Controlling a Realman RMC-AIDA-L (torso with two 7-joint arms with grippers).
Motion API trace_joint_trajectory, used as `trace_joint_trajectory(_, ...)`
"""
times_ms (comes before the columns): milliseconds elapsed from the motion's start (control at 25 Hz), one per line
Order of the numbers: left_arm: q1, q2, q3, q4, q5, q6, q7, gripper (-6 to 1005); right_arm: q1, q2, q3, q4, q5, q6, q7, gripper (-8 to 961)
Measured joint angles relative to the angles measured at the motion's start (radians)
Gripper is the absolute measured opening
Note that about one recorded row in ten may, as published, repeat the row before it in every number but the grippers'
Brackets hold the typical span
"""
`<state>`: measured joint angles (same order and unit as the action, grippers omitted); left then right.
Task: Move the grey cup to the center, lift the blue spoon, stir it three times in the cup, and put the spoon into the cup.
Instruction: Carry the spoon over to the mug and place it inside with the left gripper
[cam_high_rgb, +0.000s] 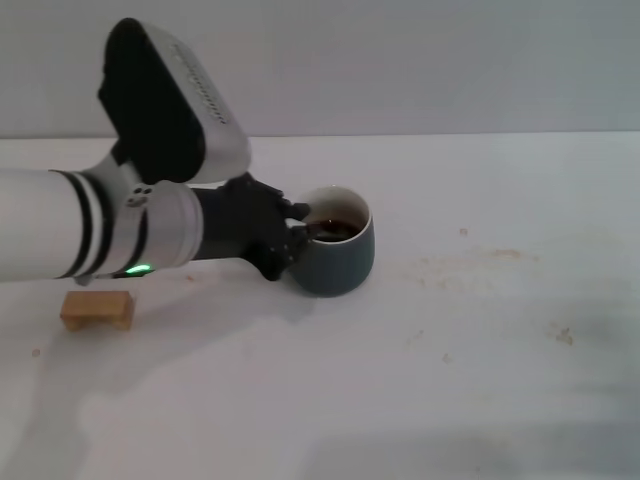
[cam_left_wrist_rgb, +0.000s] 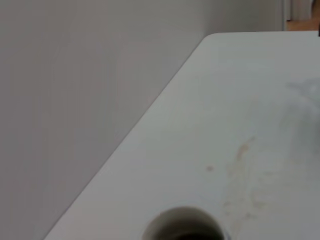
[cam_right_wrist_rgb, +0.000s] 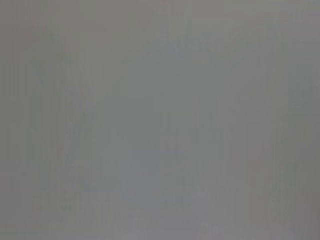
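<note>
The grey cup (cam_high_rgb: 338, 258) stands on the white table a little left of the middle, with dark liquid inside its white interior. My left gripper (cam_high_rgb: 297, 228) reaches in slanting down from the left. Its black fingers (cam_high_rgb: 292, 209) are closed on the cup's left side at the rim, and they cover the handle. In the left wrist view only the top of the cup's rim (cam_left_wrist_rgb: 182, 222) shows, close to the camera. The blue spoon is out of view. My right gripper shows in no view, and the right wrist view is a blank grey surface.
A small wooden block (cam_high_rgb: 97, 310) lies on the table (cam_high_rgb: 450, 380) below my left forearm. Faint brown stains (cam_high_rgb: 480, 262) mark the tabletop right of the cup. A grey wall runs along the table's far edge.
</note>
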<state>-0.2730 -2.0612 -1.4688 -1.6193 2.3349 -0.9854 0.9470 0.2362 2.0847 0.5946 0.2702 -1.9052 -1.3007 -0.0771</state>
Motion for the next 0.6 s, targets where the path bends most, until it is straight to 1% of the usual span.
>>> trace_joint_trajectory(240, 0.012, 0.002, -0.038, -0.005, 0.004, -0.003, 0.0, 176, 0.0, 0.0, -0.001, 0.0, 0.0, 0.0, 0.0, -2)
trace_joint_trajectory(320, 0.006, 0.003, -0.059, 0.006, 0.005, -0.003, 0.0, 176, 0.0, 0.0, -0.001, 0.0, 0.0, 0.0, 0.0, -2)
trace_joint_trajectory(480, 0.0, 0.003, -0.065, 0.012, 0.005, -0.002, 0.001, 176, 0.0, 0.0, -0.001, -0.002, 0.0, 0.0, 0.001, -2)
trace_joint_trajectory(600, -0.029, 0.001, -0.065, 0.032, 0.006, 0.005, 0.002, 176, 0.0, 0.0, -0.001, -0.004, 0.0, 0.0, 0.002, -2)
